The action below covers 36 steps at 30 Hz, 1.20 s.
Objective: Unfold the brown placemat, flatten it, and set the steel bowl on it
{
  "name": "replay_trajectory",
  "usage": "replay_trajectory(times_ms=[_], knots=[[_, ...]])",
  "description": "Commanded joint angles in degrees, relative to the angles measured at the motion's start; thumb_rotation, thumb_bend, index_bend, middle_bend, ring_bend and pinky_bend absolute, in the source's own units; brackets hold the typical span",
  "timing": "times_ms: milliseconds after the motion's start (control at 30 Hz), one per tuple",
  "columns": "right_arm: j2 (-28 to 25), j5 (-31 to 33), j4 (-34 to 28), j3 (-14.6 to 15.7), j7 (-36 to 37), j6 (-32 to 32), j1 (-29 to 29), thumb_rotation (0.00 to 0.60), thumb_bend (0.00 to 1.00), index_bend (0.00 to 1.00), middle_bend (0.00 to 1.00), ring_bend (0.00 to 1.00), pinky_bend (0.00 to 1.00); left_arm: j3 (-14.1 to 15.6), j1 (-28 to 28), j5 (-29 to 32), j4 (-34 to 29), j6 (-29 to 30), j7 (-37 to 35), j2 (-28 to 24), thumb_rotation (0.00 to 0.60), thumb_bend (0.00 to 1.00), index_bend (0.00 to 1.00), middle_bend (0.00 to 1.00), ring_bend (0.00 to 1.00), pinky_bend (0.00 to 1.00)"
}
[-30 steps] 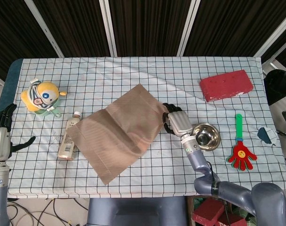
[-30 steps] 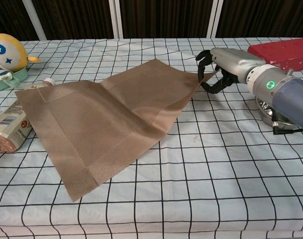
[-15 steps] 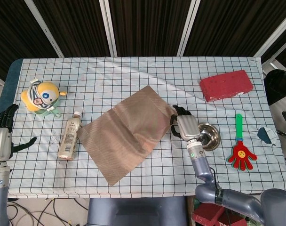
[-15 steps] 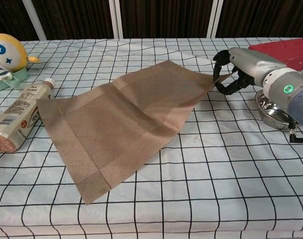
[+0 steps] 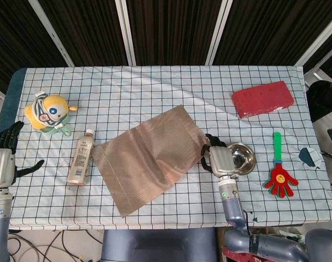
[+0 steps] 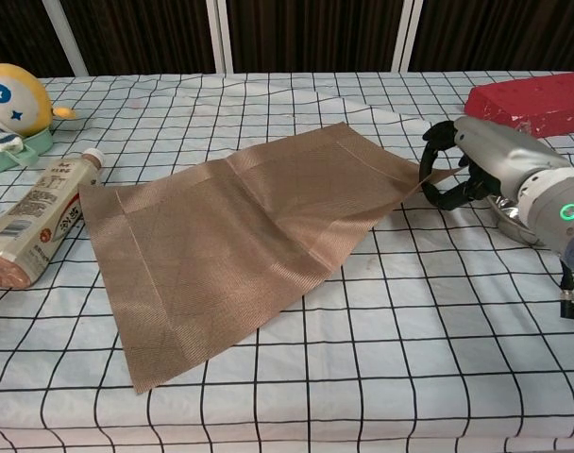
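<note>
Checked tablecloth (image 5: 155, 93), right hand (image 6: 476, 165) pinching brown placemat (image 6: 230, 236) corner beside steel bowl (image 5: 243, 157); left hand (image 5: 3, 164) open, empty.

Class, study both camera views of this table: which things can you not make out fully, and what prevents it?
- Steel bowl: the right hand covers part in the head view; in the chest view the forearm hides most.
- Bottle label: print too small.
- Left hand: cut by the head view's edge, absent from the chest view.
- Placemat corner: wrapped by fingers.
</note>
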<state>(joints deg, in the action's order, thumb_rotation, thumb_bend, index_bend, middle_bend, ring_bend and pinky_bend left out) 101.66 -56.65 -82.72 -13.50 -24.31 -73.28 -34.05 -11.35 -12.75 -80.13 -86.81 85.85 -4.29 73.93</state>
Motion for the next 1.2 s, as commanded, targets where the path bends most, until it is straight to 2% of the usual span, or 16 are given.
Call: replay_trajectory(times_ms=[33,333,500,800,1200], knots=[[0.9,0.8,-1.2,0.3,-1.5,-1.6,1.0,0.600,0.55,0.67,0.12,0.12,0.23,0.1,0.0,-0.2,-0.1,0.0,-0.3,-0.1,0.600,0.01,0.06,0.05,0.07,0.10],[3.2,3.3,-4.9,-0.2,-6.0,-6.9,3.4,0.600,0.57,0.68,0.13,0.12,0.22,0.4,0.0,-1.1,-0.1,0.3,-1.0,-0.5,0.600,0.01,0.06,0.05,0.07,0.10],[3.6,3.2,-6.6,0.8,-7.2,-8.6,4.8,0.600,0.57,0.68,0.13,0.12,0.22,0.5,0.0,-1.4,0.0,0.3,-1.1,-0.5,0.600,0.01,0.06,0.05,0.07,0.10],[4.0,4.0,-8.5,1.7,-6.8,-10.8,7.8,0.600,0.57,0.68,0.13,0.12,0.22,0.8,0.0,-1.7,-0.1,0.2,-1.2,-0.6,0.600,0.01,0.06,0.05,0.07,0.10],[4.1,3.7,-9.6,1.2,-4.1,-13.1,11.3,0.600,0.57,0.68,0.13,0.12,0.22,1.2,-0.1,-2.4,-0.3,0.1,-1.7,-0.9,0.600,0.01,0.06,0.05,0.07,0.10]])
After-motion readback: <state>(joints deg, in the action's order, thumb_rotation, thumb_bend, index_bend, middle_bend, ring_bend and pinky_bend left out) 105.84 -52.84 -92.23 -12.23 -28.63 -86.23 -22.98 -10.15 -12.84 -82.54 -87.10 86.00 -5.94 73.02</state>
